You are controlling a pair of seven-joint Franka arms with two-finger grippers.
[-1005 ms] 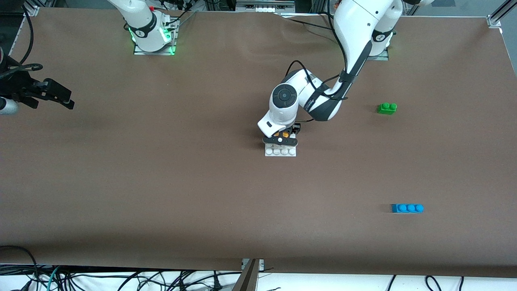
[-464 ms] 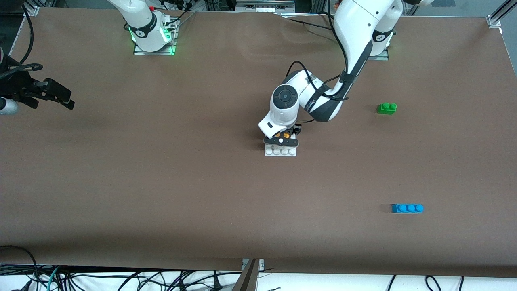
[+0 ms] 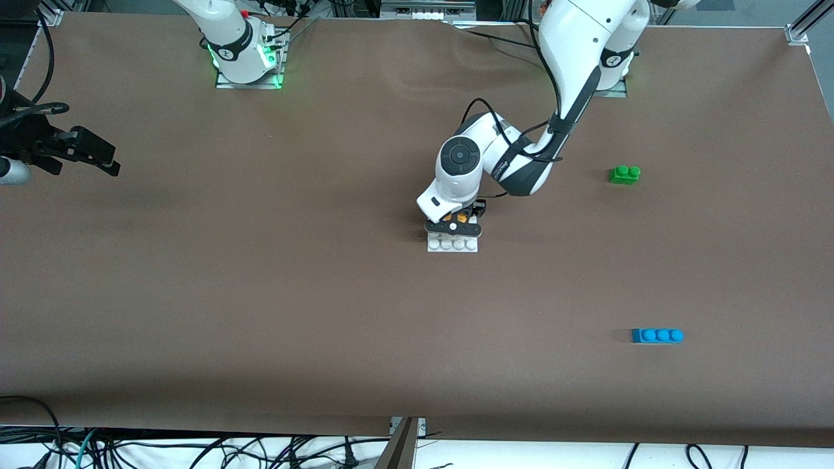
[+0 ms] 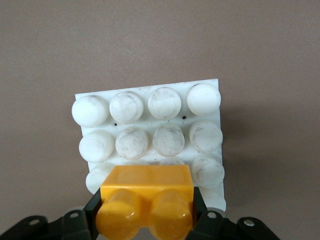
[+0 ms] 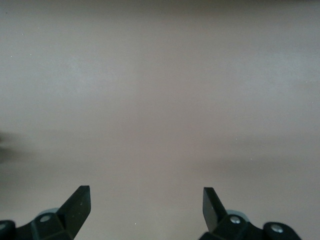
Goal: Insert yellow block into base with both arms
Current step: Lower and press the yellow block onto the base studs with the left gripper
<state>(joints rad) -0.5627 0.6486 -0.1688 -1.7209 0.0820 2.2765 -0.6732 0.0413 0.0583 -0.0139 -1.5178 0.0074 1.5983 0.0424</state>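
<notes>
Yellow block (image 4: 146, 200): small orange-yellow two-stud brick, glossy, studs up, clamped between the fingers of the left gripper (image 4: 146, 220), which pinch its two short ends. Its long axis runs across the jaws, parallel to the stud rows of the base (image 4: 150, 102).

Position relative to the gripper: the brick sits directly between the fingertips. The base lies immediately beneath and ahead of them. In the left wrist view the brick covers the base's edge row closest to the gripper, with two rows showing clear ahead of it; whether it is fully seated on the studs or just resting on them cannot be told.

Base: flat white square plate, four-by-four round studs, somewhat scuffed, lying flat on the brown table (image 3: 260, 293) about mid-table.

Nearer arm: the left, already on the base. The right gripper (image 5: 146, 200) hangs over bare table at the right arm's end, well apart from the base, jaws spread wide and holding nothing; that arm waits.

Judgement: the coming move is likely a straight downward press, or release if seated.

Also present: green brick (image 3: 624, 174), blue brick (image 3: 657, 335), both untouched.
</notes>
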